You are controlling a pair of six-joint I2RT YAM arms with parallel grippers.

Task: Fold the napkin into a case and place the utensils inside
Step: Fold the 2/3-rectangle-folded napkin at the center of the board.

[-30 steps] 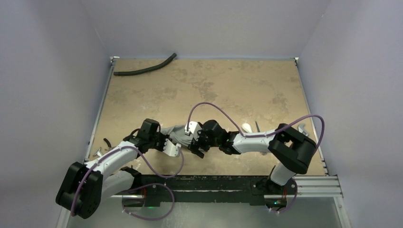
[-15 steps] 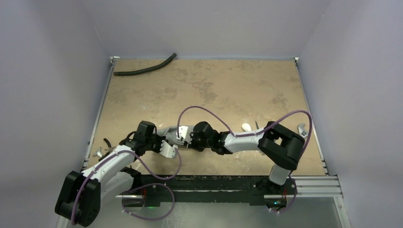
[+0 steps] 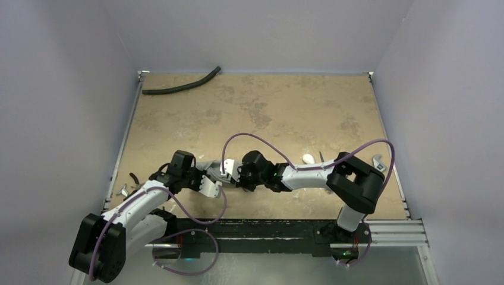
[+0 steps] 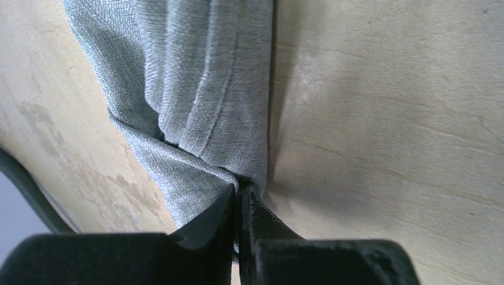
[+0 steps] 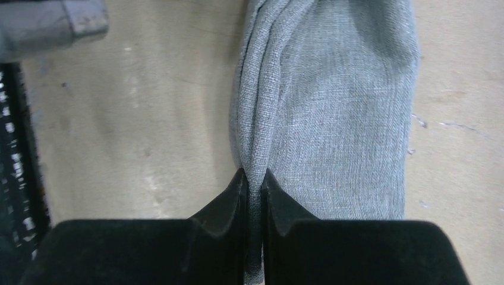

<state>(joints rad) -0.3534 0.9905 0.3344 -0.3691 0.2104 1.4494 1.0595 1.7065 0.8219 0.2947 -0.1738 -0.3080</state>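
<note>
The grey napkin [image 3: 209,164] lies bunched into a narrow strip near the table's front, between my two grippers. My left gripper [image 4: 242,193] is shut on a gathered corner of the napkin [image 4: 202,89], whose folds hang away over the table. My right gripper [image 5: 254,178] is shut on a pinched fold at the right end of the napkin [image 5: 339,107]. From above, the left gripper [image 3: 215,179] and right gripper [image 3: 230,176] almost meet. The utensils lie to the right: a white spoon [image 3: 308,159] and a thin dark stick [image 3: 321,157].
A long black hose [image 3: 181,86] lies at the back left. A metal wrench [image 3: 378,163] rests by the right edge, partly behind the right arm. Small dark and metal pieces [image 3: 128,187] sit at the left edge. Purple cables loop over both arms.
My right gripper moved left toward the left one and closed on a fold of the napkin. The left arm drew back slightly left, still gripping the cloth.
</note>
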